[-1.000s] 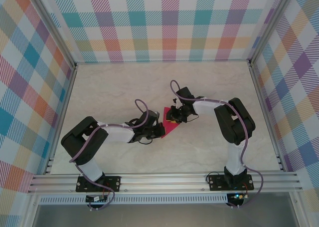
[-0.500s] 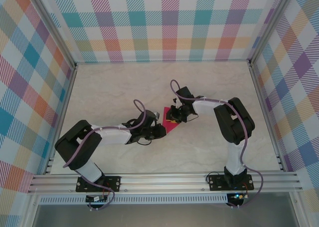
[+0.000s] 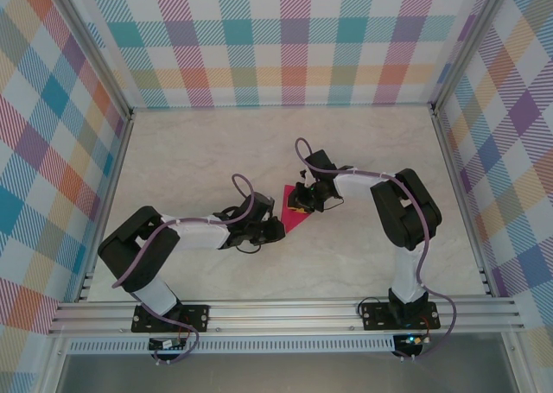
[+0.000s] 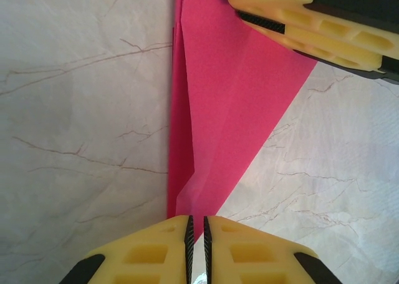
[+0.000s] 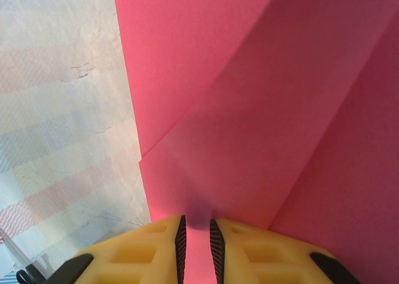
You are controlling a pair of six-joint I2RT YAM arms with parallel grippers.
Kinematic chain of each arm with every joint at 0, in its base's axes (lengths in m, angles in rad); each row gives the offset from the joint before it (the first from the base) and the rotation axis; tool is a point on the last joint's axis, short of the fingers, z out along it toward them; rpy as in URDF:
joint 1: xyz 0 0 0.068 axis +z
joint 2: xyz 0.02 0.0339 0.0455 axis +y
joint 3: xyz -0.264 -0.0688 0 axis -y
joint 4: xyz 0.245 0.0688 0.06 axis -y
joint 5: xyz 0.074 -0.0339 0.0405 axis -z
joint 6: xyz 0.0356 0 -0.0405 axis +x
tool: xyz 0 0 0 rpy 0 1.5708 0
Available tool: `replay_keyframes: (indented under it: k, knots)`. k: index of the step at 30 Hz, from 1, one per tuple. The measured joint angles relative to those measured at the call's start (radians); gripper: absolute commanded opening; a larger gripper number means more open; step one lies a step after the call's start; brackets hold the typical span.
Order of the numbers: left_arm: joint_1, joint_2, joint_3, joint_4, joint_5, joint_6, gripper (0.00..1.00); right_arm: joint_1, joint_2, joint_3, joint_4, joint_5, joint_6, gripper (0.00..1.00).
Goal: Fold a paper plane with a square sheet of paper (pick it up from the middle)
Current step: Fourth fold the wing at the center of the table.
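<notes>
Left gripper (image 4: pixel 196 220): jaws are drawn almost together, with only a thin slit left between them. Whether the paper's tip is nipped cannot be told.
Right gripper (image 5: pixel 196 220): part open, and pink paper is seen running in between its pads, but the sheet is not held there.
Paper: crimson-pink paper sheet (image 3: pixel 292 213), already folded into a long triangle, is laid flat on the pale marbled tabletop (image 3: pixel 216 151), mid-table, between the two grippers.
Long axis: the folded edge is run straight ahead from the left gripper, with the narrow tip nearest to it and the broad end away towards the right gripper.
Nearer arm: the tip is met by the left gripper and the broad end lies under the right gripper, so each end is covered.
Coming move: judged to be a fresh crease worked along that edge by the left gripper, with the far end anchored. The layers could be dragged apart by a skewed pull.
</notes>
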Motion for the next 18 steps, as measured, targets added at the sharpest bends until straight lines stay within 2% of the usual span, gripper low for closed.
replay_keyframes:
  k: [12,18]
  knots:
    - [0.0,0.008,0.0,0.025,0.014,-0.001,0.25,0.0,0.0,0.0,0.0,0.001,0.003,0.22]
    - [0.0,-0.01,0.0,0.026,-0.005,0.0,0.26,0.0,0.001,0.0,0.0,0.001,0.003,0.22]
